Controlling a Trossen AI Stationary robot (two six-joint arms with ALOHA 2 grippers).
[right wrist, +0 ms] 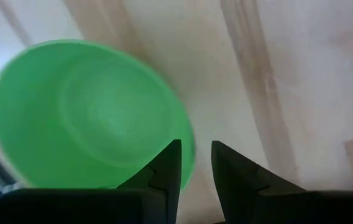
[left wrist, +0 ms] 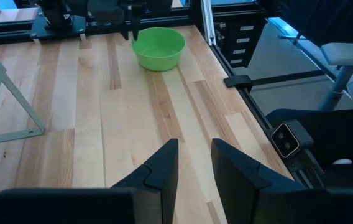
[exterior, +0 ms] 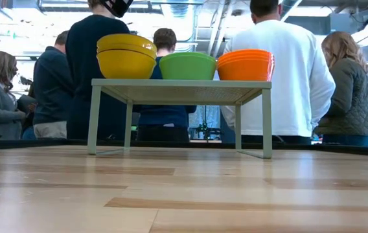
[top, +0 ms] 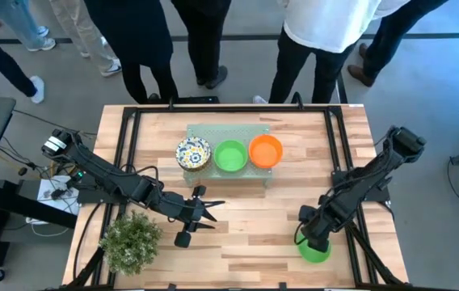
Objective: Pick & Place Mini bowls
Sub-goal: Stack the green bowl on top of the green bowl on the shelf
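A green mini bowl (top: 317,252) (right wrist: 92,115) stands upright on the wood near the table's front right. My right gripper (top: 309,234) (right wrist: 195,144) hangs over it, pointing down and open, with one finger over the bowl's inside and one outside its rim (right wrist: 189,155); no touch shows. Stacks of mini bowls rest on a pale green stand (exterior: 181,83) at the far middle: floral (top: 193,152), green (top: 230,156) and orange (top: 265,151). My left gripper (top: 213,212) (left wrist: 195,143) waits open above the table's middle, with nothing between its fingers.
A small bushy plant (top: 130,238) sits at the front left beside my left arm. Black frame rails (left wrist: 226,62) run along the table's edges. Several people stand beyond the far edge. Bare wood lies between the stand and the two grippers.
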